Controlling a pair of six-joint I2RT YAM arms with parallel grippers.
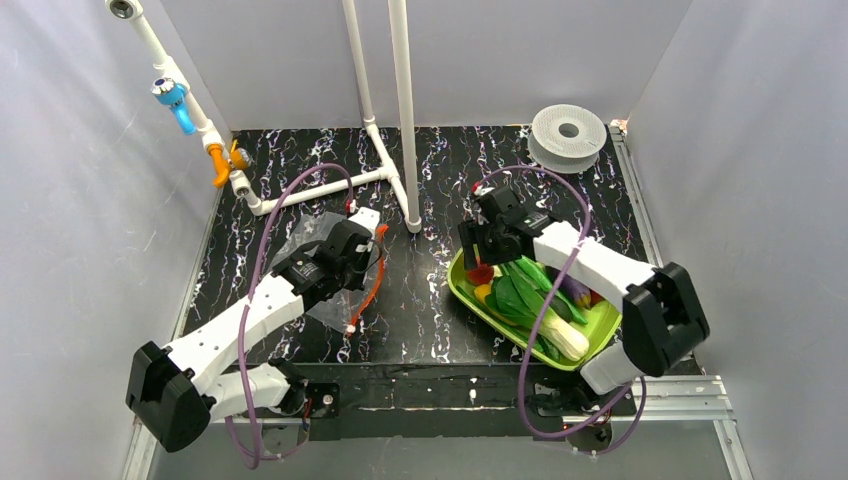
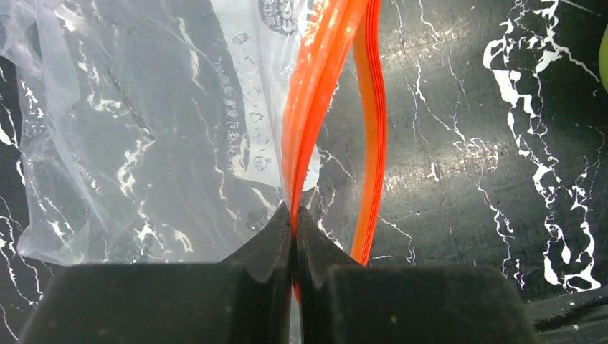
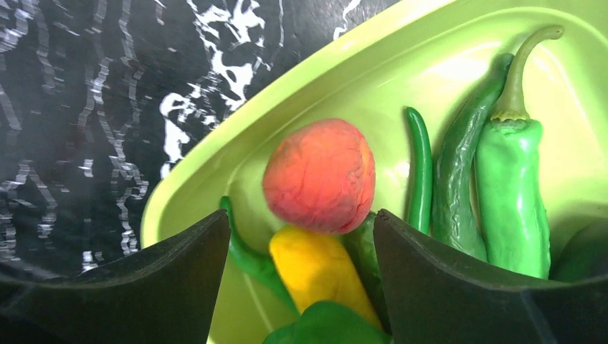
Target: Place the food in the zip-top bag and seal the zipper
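Left gripper [image 2: 294, 213] jaws pinch the zipper [image 2: 310, 107] of the zip-top bag [image 2: 129, 143], left of the tray [image 3: 215, 161]; right gripper [image 3: 301, 218] jaws stand apart over the tray's tomato [image 3: 319, 175].

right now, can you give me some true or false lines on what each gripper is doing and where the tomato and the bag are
1. The left gripper is clamped on the zipper of the bag. True.
2. The right gripper is shut on the tomato. False: its jaws stand open, one on either side of the tomato.
3. The tomato is inside the bag. False: it lies in the tray.
4. A yellow piece lies right beside the tomato in the tray. True.
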